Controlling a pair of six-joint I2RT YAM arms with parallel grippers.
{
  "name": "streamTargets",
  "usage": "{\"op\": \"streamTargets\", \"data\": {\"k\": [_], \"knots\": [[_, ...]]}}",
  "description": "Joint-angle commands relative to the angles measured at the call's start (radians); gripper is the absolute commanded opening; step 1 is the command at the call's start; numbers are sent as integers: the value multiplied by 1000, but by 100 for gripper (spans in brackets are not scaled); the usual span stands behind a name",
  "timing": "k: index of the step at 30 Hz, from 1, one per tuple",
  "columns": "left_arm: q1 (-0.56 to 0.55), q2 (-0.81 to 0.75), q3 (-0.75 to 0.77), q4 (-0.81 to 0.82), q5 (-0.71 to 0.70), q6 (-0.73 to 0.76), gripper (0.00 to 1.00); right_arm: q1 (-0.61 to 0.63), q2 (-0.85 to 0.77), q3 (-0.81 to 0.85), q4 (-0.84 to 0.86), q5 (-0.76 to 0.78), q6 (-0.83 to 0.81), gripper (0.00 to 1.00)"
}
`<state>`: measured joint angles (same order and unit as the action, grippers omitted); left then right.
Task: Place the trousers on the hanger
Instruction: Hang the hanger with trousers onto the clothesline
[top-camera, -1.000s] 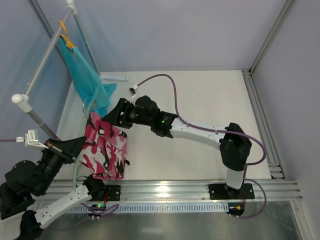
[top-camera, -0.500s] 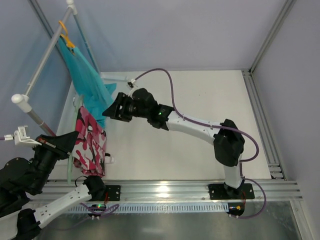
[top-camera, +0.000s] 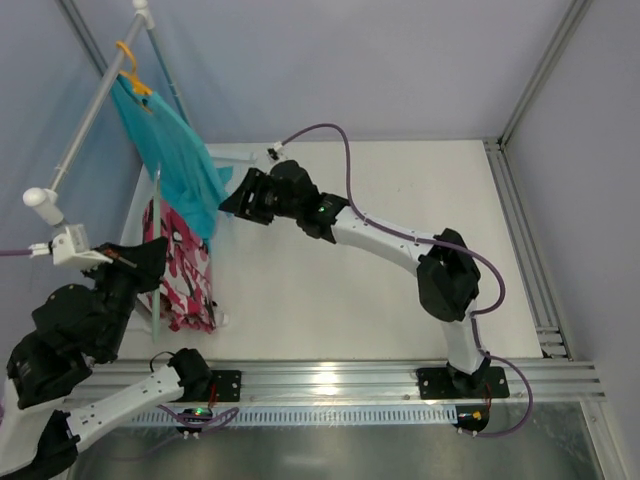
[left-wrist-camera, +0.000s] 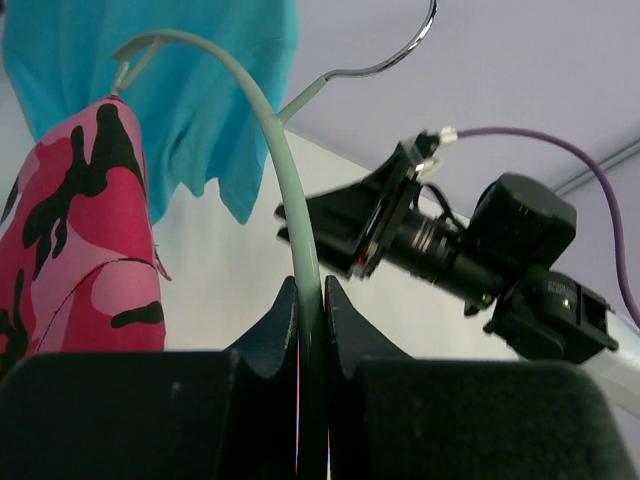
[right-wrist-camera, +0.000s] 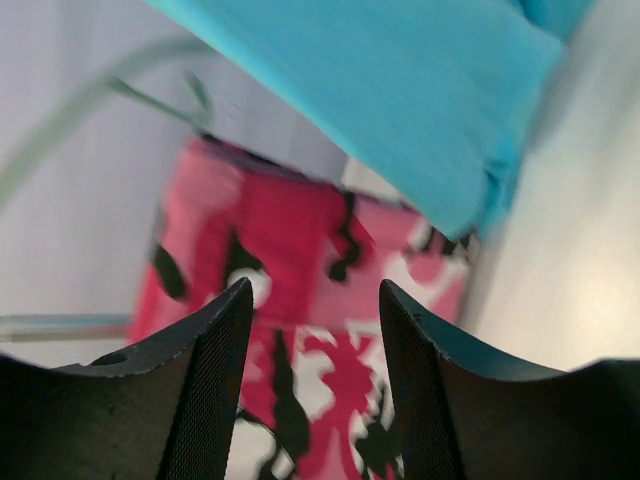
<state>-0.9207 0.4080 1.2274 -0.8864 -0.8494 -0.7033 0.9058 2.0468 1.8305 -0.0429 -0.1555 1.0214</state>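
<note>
The pink camouflage trousers (top-camera: 182, 268) hang draped over the thin mint-green hanger (top-camera: 157, 215), above the table's left side. My left gripper (top-camera: 148, 262) is shut on the hanger's rod; in the left wrist view the rod (left-wrist-camera: 290, 180) rises from between the closed fingers (left-wrist-camera: 311, 290), with the trousers (left-wrist-camera: 90, 250) at its left. My right gripper (top-camera: 232, 200) hovers open just right of the trousers, holding nothing. Its wrist view looks past open fingertips (right-wrist-camera: 315, 290) at the trousers (right-wrist-camera: 300, 250).
A teal garment (top-camera: 175, 150) hangs from an orange hanger (top-camera: 128, 58) on the white tube rack (top-camera: 85, 120), right above the trousers and beside the right gripper. Metal rails (top-camera: 520, 230) run along the table's right edge.
My left arm has swung the hanger and trousers left and upright, so the cloth now hangs narrow. The right gripper has drawn back off the trousers toward the teal garment, its jaws narrowing slightly.
</note>
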Motion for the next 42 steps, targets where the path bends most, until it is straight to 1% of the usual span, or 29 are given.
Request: {"op": "streamTargets", "data": {"k": [1, 2, 3, 4, 7, 9, 11, 14, 16, 17, 19, 20, 23, 24, 30, 34, 42], "knots": [[2, 133, -14, 400, -77, 143, 0, 1, -134, -195, 86, -32, -27, 56], [2, 147, -17, 427, -112, 155, 1, 1, -187, -236, 101, -33, -35, 56], [2, 158, -23, 501, -128, 191, 0, 1, -210, -307, 103, -32, -43, 56], [2, 175, -40, 535, -146, 205, 0, 1, -235, -339, 106, -32, -61, 56], [2, 193, -60, 633, -241, 246, 0, -5, -325, -451, 106, -26, -86, 57], [2, 212, -69, 664, -311, 254, 0, -13, -384, -515, 112, -24, -98, 56], [2, 219, -100, 739, -344, 287, 0, -22, -413, -533, 98, -19, -118, 57], [2, 245, -117, 837, -410, 350, 0, -25, -438, -510, 49, -6, -168, 57], [0, 274, -112, 882, -442, 443, 0, -27, -450, -510, 49, -19, -176, 57], [2, 290, -108, 956, -456, 477, 0, -27, -453, -514, 49, -24, -175, 57], [2, 337, -91, 1003, -490, 525, 0, -28, -465, -530, 49, -29, -173, 57], [3, 353, -92, 1099, -502, 606, 0, -27, -468, -540, 49, -29, -172, 57], [13, 394, -95, 1213, -522, 717, 0, -27, -482, -551, 49, -21, -176, 57], [17, 403, -95, 1253, -524, 738, 0, -27, -485, -554, 23, -19, -179, 57], [104, 454, -68, 1271, -521, 754, 0, -30, -497, -551, 0, -9, -187, 57], [187, 483, -37, 1262, -479, 759, 0, -28, -499, -542, -20, -3, -195, 57], [278, 506, 3, 1251, -430, 763, 0, -28, -481, -527, -21, -4, -187, 57]]}}
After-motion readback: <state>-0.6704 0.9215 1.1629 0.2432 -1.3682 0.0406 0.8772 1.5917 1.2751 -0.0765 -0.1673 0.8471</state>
